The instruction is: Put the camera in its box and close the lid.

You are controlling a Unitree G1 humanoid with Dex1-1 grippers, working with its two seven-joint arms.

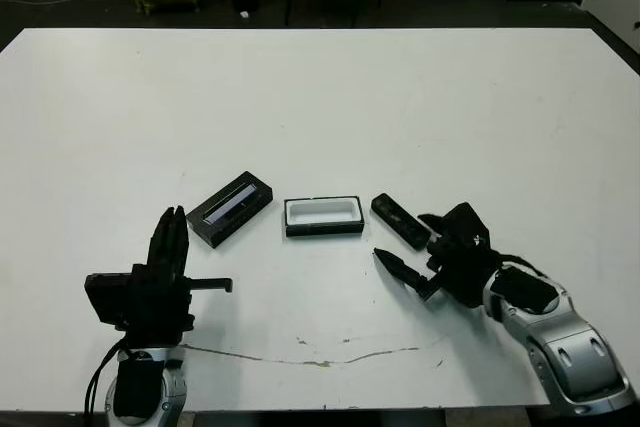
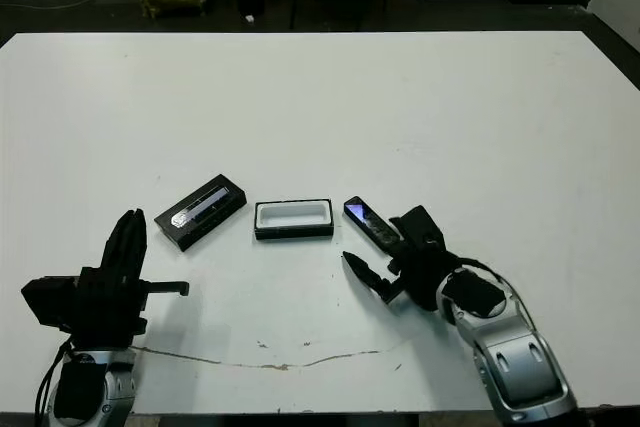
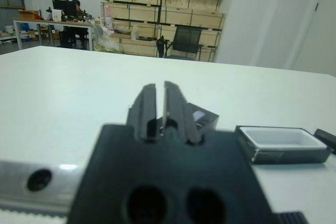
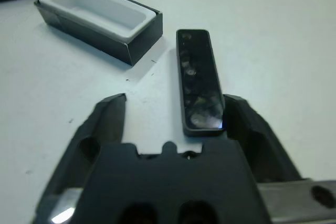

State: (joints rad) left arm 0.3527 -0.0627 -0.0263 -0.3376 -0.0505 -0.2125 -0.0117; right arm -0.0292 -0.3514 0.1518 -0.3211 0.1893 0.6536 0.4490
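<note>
While the left gripper (image 1: 175,237) sits closed, the open right gripper (image 4: 173,111) straddles the camera's (image 4: 198,80) near end, aligned lengthwise.

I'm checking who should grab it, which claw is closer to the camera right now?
Right. The right claw is open around the near end of the camera; the left claw sits shut, far across the table beyond the box and lid.

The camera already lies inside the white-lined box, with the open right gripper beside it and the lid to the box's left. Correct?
Not quite. The camera lies on the table beside the box, which is empty, as the right wrist view shows. The open right gripper and the lid are as stated.
</note>
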